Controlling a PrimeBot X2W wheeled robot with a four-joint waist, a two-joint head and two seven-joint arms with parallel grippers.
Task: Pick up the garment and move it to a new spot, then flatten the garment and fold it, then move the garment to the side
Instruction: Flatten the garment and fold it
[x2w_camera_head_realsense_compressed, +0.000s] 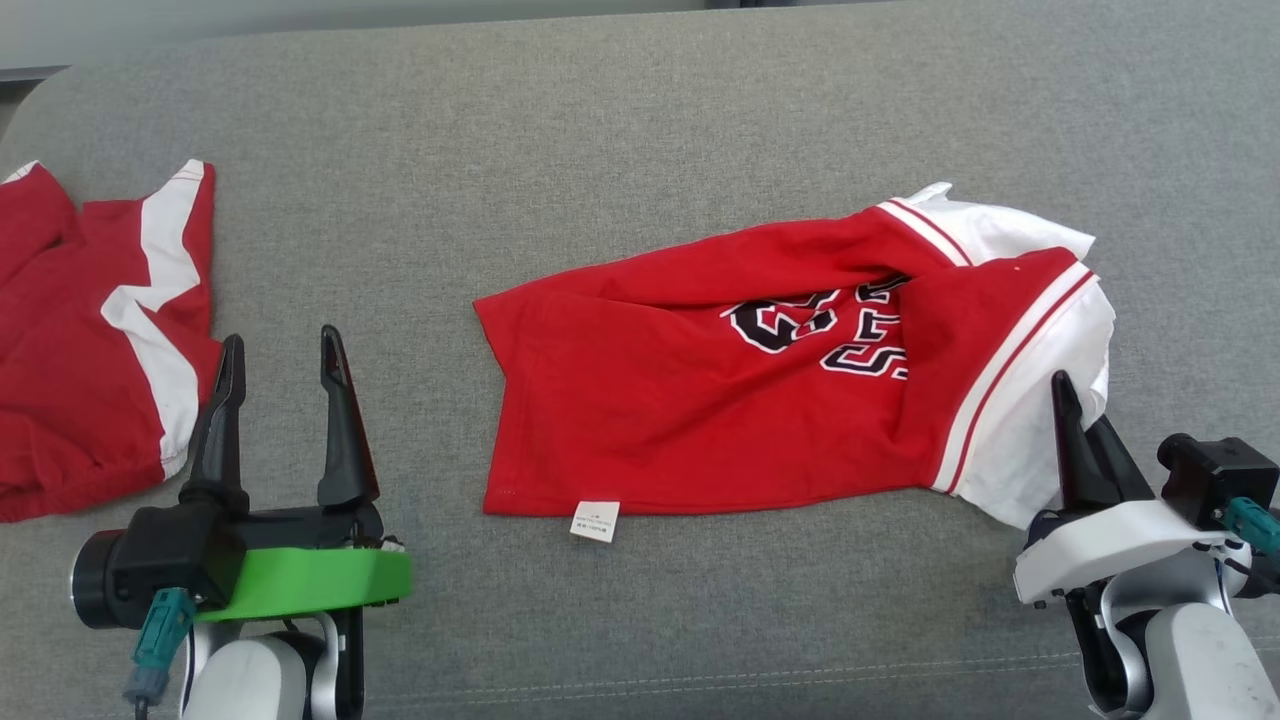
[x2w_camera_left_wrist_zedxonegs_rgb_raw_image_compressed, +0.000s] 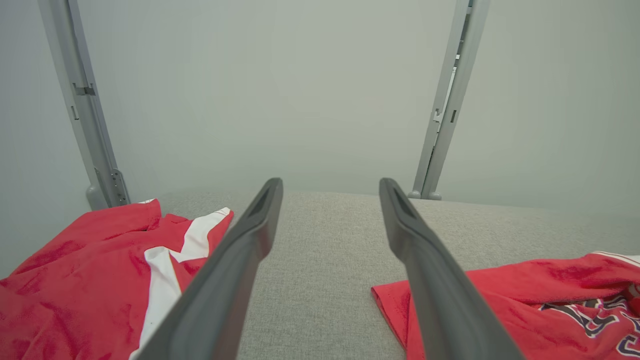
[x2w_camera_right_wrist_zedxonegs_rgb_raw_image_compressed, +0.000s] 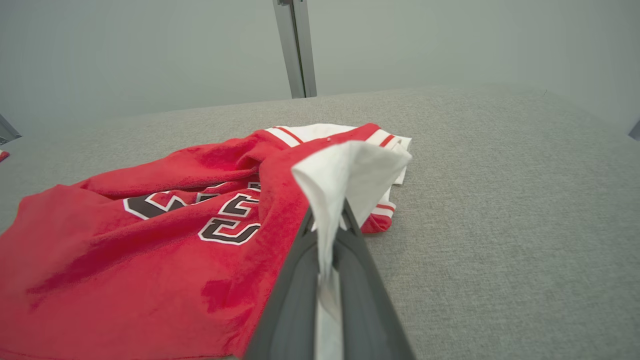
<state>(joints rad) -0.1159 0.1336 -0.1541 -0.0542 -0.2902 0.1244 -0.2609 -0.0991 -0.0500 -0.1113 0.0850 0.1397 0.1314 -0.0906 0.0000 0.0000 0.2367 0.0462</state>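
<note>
The garment (x2w_camera_head_realsense_compressed: 700, 400) is a red jersey with white sleeves and black lettering, lying crumpled across the middle and right of the grey surface. My right gripper (x2w_camera_head_realsense_compressed: 1075, 405) is shut on its white sleeve edge at the lower right. The right wrist view shows that white fabric (x2w_camera_right_wrist_zedxonegs_rgb_raw_image_compressed: 345, 175) pinched between the two fingers, with the garment (x2w_camera_right_wrist_zedxonegs_rgb_raw_image_compressed: 150, 250) spread to the left. My left gripper (x2w_camera_head_realsense_compressed: 282, 350) stands open over bare surface, left of the garment's hem, holding nothing. From the left wrist, the left gripper (x2w_camera_left_wrist_zedxonegs_rgb_raw_image_compressed: 330, 187) frames empty surface, and the garment (x2w_camera_left_wrist_zedxonegs_rgb_raw_image_compressed: 525, 300) lies at the lower right.
A second red and white garment (x2w_camera_head_realsense_compressed: 90, 330) lies at the surface's left edge, also seen as red cloth (x2w_camera_left_wrist_zedxonegs_rgb_raw_image_compressed: 100, 280) beside the left fingers. The grey padded surface (x2w_camera_head_realsense_compressed: 640, 130) stretches back to a pale wall with metal posts (x2w_camera_left_wrist_zedxonegs_rgb_raw_image_compressed: 445, 100).
</note>
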